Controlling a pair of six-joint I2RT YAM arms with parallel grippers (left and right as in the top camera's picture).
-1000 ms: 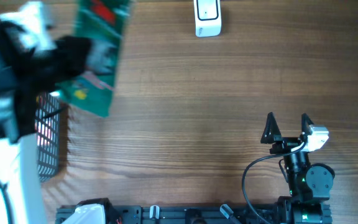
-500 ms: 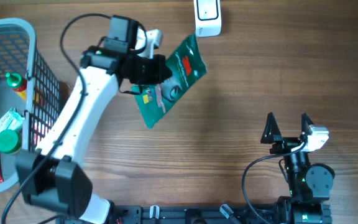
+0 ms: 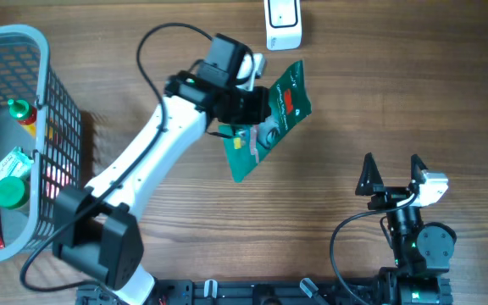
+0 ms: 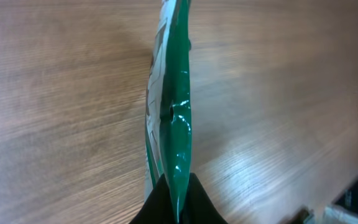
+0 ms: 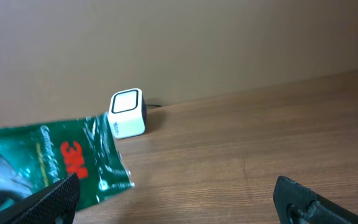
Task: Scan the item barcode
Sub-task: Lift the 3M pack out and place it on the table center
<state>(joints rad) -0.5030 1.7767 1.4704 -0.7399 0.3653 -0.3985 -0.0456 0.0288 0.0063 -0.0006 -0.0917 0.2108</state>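
The item is a green 3M packet (image 3: 271, 117), held off the wooden table just below the white scanner (image 3: 283, 24). My left gripper (image 3: 246, 107) is shut on the packet's left edge. The left wrist view has the packet (image 4: 178, 93) edge-on, pinched between the black fingers (image 4: 197, 202) of my left gripper (image 4: 178, 202). My right gripper (image 3: 391, 174) stands open at the front right with nothing in it. Its wrist view takes in the scanner (image 5: 128, 113) and the packet (image 5: 55, 165) beyond my right gripper (image 5: 185, 199). I cannot make out the barcode.
A grey wire basket (image 3: 24, 36) at the far left holds a green-capped bottle (image 3: 8, 182) and other groceries. The scanner's cable runs off the table's back edge.
My left arm has carried the green packet from beside the basket rightward across the table to just below the scanner. The right arm has not moved.
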